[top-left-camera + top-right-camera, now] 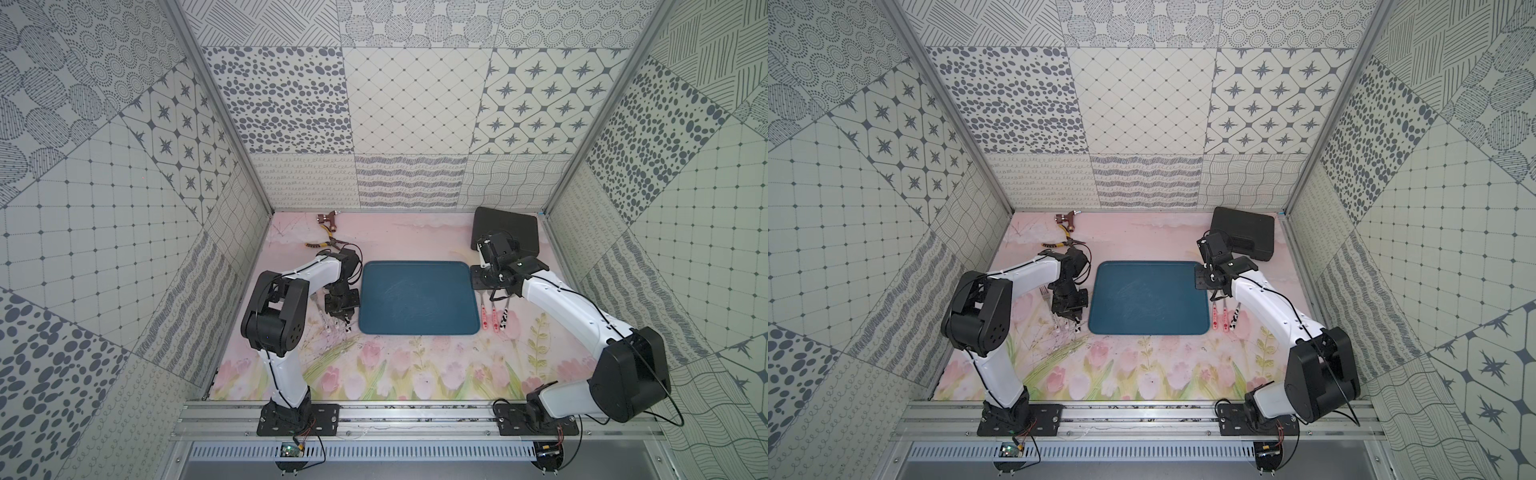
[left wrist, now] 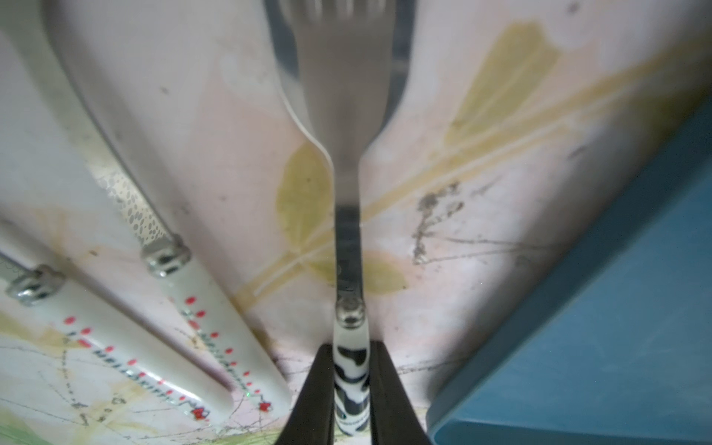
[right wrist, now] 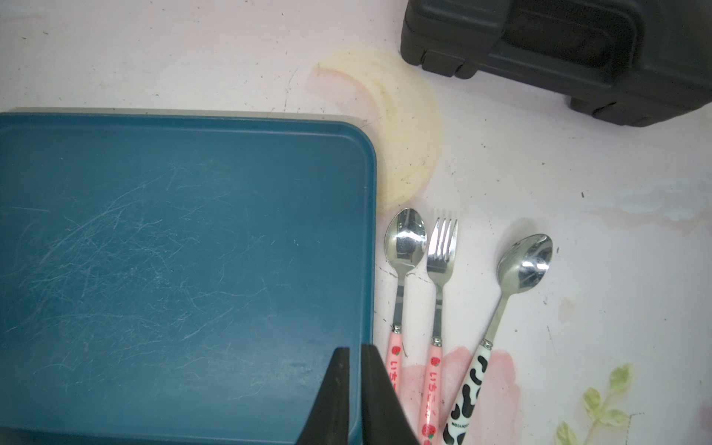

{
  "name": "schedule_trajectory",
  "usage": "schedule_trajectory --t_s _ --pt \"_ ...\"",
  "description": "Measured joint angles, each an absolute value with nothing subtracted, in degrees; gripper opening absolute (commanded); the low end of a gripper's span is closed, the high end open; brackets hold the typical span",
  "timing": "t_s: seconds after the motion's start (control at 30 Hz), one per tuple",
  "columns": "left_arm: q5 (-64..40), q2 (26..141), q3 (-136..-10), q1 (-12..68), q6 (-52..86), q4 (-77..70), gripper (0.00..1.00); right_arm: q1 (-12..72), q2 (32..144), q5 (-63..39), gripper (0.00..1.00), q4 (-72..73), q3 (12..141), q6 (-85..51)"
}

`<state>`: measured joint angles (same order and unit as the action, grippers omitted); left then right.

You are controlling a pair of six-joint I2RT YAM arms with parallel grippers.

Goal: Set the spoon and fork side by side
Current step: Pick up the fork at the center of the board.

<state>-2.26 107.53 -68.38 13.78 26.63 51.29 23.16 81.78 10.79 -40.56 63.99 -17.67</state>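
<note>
Left jaws clamped on cow-print fork [image 2: 346,185] handle, right jaws closed empty, above blue tray [image 3: 185,231] edge.

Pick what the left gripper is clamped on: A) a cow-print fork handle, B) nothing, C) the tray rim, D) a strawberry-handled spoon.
A: in the left wrist view the left gripper presses from both sides on the black-and-white handle of the fork.

Floral table [image 1: 415,374] — blue tray [image 1: 417,297], black case [image 1: 509,228], pliers [image 1: 326,243], forks [image 3: 441,254], spoons [image 3: 404,242]
</note>
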Motion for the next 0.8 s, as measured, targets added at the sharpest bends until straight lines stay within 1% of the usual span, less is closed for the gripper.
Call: schedule_trajectory --t_s 0.17,0.47,0.8 --pt "-1.65 106.89 -67.42 14.33 26.68 50.35 0.0 23.16 81.76 10.79 0.11 -40.49 63.99 -17.69" --pt "2.76 106.21 -68.82 16.67 26.87 50.74 0.0 23.16 81.76 10.76 0.1 -40.38 63.81 -17.87" --pt "6.39 104.9 -73.28 18.94 27.11 52.31 0.0 23.16 81.71 10.72 0.09 -40.03 62.87 -18.11"
